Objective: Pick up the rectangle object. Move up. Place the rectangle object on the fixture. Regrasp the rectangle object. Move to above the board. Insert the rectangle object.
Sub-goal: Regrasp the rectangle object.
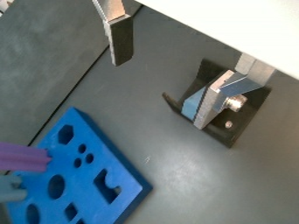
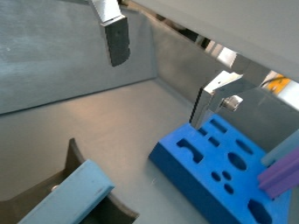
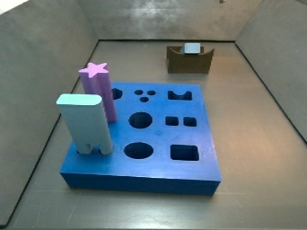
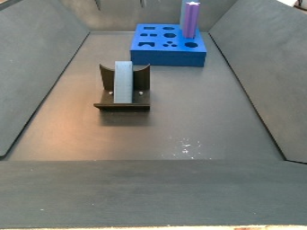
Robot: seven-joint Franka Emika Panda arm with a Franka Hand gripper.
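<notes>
Rectangle object [image 4: 121,83] is parked on fixture [image 4: 102,97]. Tool [image 1: 176,52] is raised above, fingers apart, nothing held. Regrasp, transfer to board [image 3: 204,148] and insertion remain.

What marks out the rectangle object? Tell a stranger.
Off the blue board, find the small dark fixture below the open end effector. The rectangle object lies in its notch: a plain greyish-blue bar, unlike the purple star post and pale block upright in the board.
</notes>
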